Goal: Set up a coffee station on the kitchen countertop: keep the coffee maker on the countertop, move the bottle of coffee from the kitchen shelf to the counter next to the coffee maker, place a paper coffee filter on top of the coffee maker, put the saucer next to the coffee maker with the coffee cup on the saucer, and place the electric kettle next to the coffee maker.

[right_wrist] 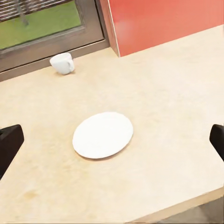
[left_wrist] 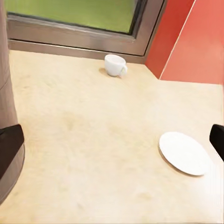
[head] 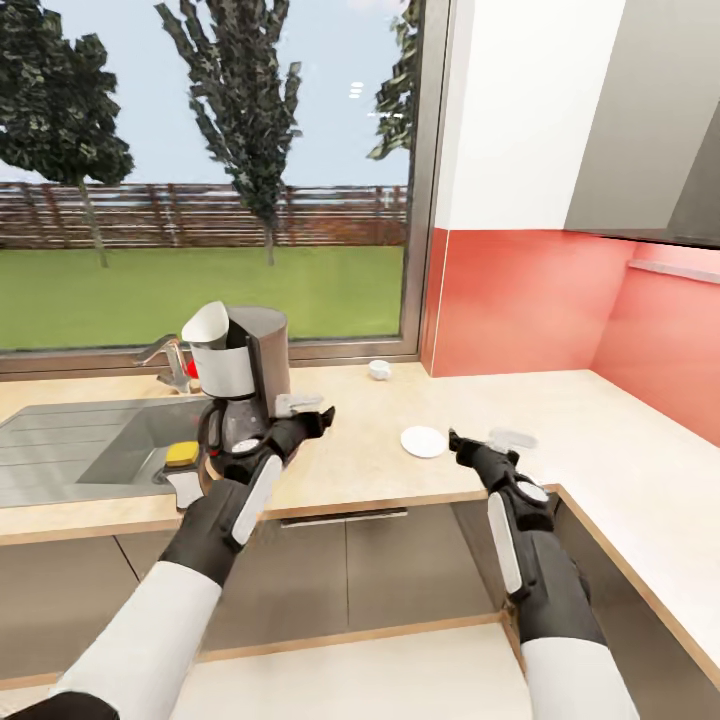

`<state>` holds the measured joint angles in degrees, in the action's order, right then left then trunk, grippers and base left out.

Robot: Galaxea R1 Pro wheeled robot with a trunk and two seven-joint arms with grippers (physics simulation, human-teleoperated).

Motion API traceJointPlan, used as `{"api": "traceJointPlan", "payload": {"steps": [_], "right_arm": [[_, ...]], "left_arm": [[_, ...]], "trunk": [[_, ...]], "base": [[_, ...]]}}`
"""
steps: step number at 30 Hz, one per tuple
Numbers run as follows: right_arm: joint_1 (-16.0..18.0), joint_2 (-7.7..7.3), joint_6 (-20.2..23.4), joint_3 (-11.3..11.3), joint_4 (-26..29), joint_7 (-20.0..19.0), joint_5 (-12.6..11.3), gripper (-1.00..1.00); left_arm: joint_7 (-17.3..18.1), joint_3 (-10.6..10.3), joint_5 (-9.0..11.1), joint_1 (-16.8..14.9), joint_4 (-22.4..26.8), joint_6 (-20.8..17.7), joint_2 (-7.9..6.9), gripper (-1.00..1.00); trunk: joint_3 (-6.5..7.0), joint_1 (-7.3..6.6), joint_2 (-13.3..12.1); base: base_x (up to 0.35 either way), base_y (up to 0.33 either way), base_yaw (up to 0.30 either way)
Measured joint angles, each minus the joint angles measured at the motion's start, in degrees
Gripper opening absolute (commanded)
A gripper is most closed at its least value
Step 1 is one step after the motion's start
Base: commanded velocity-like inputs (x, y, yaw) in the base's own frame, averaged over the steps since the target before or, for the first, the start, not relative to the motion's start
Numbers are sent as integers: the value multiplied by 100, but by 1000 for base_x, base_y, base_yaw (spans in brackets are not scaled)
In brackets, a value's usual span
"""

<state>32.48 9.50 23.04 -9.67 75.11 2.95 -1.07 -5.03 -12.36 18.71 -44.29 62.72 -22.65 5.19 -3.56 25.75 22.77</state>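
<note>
Both arms reach forward over the front edge of the kitchen countertop. At about one o'clock from the head camera, the right gripper hovers with its fingers spread wide, just beside the saucer, which lies flat and bare on the worktop. Farther back, at roughly eleven o'clock from the saucer and well apart from it, the coffee cup stands near the window sill. Toward eleven o'clock, the left gripper also sits spread, next to the coffee maker. That machine stands beside the steel sink, with the paper coffee filter resting on its top. A yellow sponge lies at the sink's near edge.
</note>
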Motion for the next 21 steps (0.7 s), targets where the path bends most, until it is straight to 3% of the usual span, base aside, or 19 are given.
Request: {"api": "traceJointPlan", "payload": {"steps": [3,5,7,9,10,12,15,18,21], "right_arm": [[333,-101,736,-8,-2,-6,-125,100],[607,-275,1412,-14,-7,-12,-297,100],[747,-423,1864,-39,-6,-14,-520,100],[838,-658,2279,-133,-13,-14,-1020,100],[851,-725,2347,-154,-20,-13,-1182,100],[882,-971,2502,-214,-50,-11,-1805,100],[897,-1201,2578,-222,-38,-10,-2518,100],[901,-1296,2605,-208,-51,-14,-2875,100],[898,-1320,2613,-199,-77,-16,-2972,100]], "left_arm": [[162,-4,372,-517,-657,-225,-63,100],[370,-9,685,-881,-1178,-459,-102,100],[488,-12,844,-1051,-1459,-699,-121,100],[571,-13,957,-1165,-1687,-1027,-133,100],[583,-13,978,-1187,-1722,-1099,-134,100],[614,-13,1036,-1230,-1797,-1278,-135,100],[687,-17,1065,-1209,-1829,-1363,-133,100],[853,-19,1070,-1182,-1839,-1391,-141,100],[1058,-19,1063,-1164,-1847,-1399,-167,100]], "trunk": [[-1,-1,1],[-1,-1,1],[-2,-1,1],[-2,-1,1],[-2,-1,2],[-2,-1,2],[-2,-1,2],[-2,-1,2],[-2,-1,2]], "base": [[0,0,0],[0,0,0],[0,0,0],[0,0,0],[0,0,0],[0,0,0],[0,0,0],[0,0,0],[0,0,0]]}}
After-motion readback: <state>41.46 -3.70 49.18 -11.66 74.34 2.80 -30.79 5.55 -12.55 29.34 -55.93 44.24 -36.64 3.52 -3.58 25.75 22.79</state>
